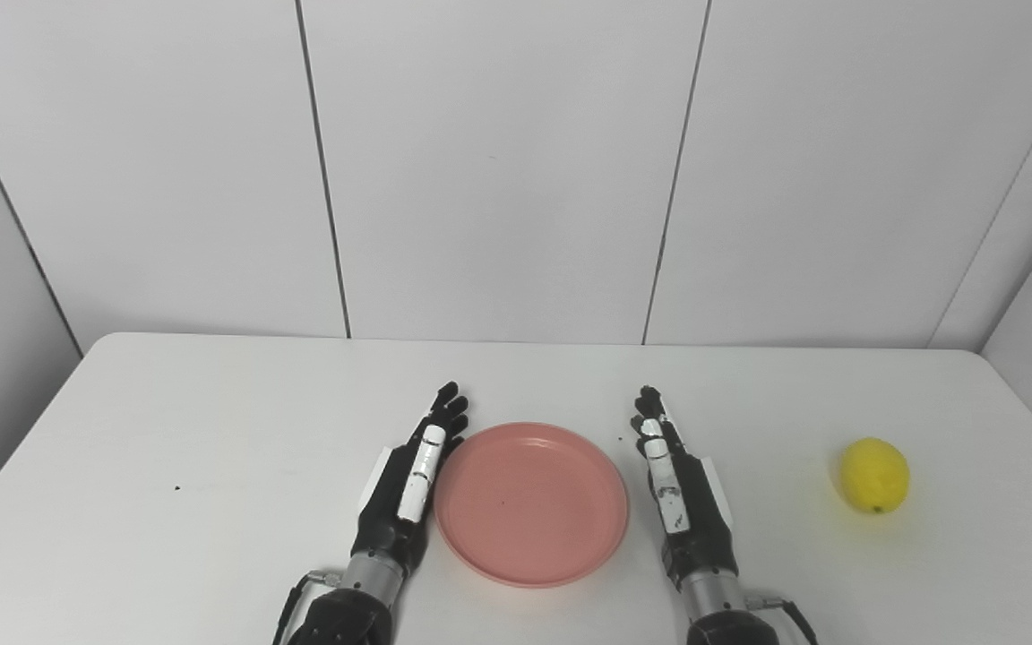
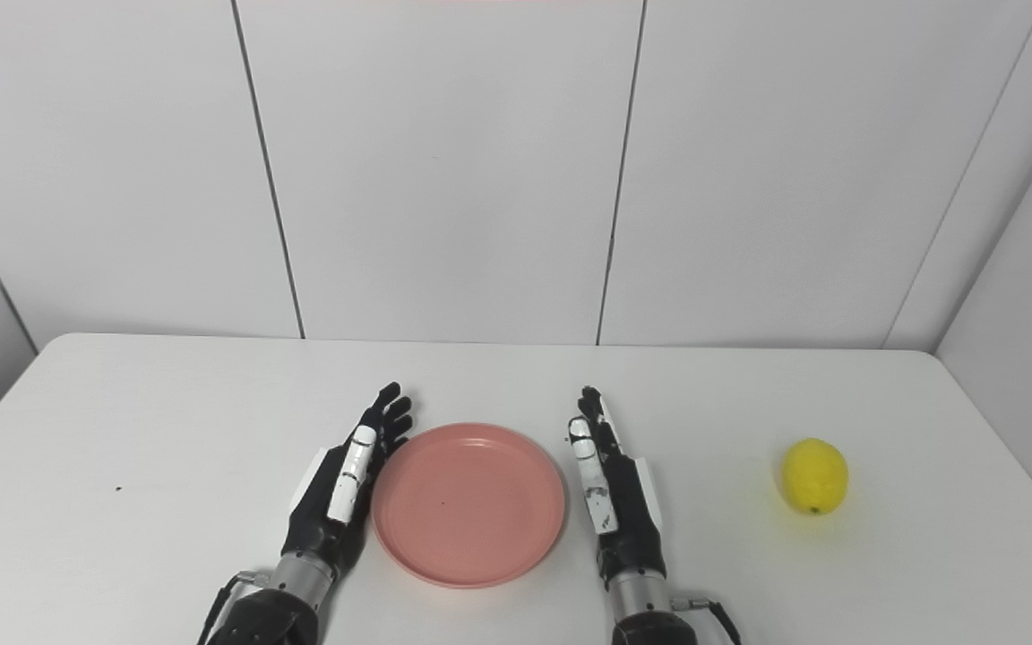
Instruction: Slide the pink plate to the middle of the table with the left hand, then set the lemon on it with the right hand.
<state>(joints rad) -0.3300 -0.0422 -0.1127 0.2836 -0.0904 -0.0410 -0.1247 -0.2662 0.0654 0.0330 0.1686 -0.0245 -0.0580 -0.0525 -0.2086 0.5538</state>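
Two hands on the white table (image 1: pixel 211 421), both extended, fingers straight and close together, pointing toward the far wall (image 1: pixel 498 170). Neither has hold of anything.

Left hand (image 1: pixel 408 484): edge-on, thumb side up, sitting just left of the pink plate (image 1: pixel 531 503). Its inner side is right against the plate's left rim; looks like touching, but can't confirm contact from either view. Fingertips reach slightly past the plate's far-left edge.

Right hand (image 1: pixel 679 491): same flat posture, just right of the plate, with a small gap of bare table between it and the right rim. Not touching the plate.

Pink plate: round, shallow, upright, nothing in it. Sits near the front-middle of the table, between the two hands, closer to the near edge than the far one. A tiny dark speck shows on its inner surface.

Lemon (image 1: pixel 875 475): lying on the table well to the right of the right hand, near the right edge, roughly level with the plate in depth. Well apart from the plate and from both hands. Small nub end points toward the near side.

One small dark speck (image 1: pixel 177 488) on the table, far left of the left hand.
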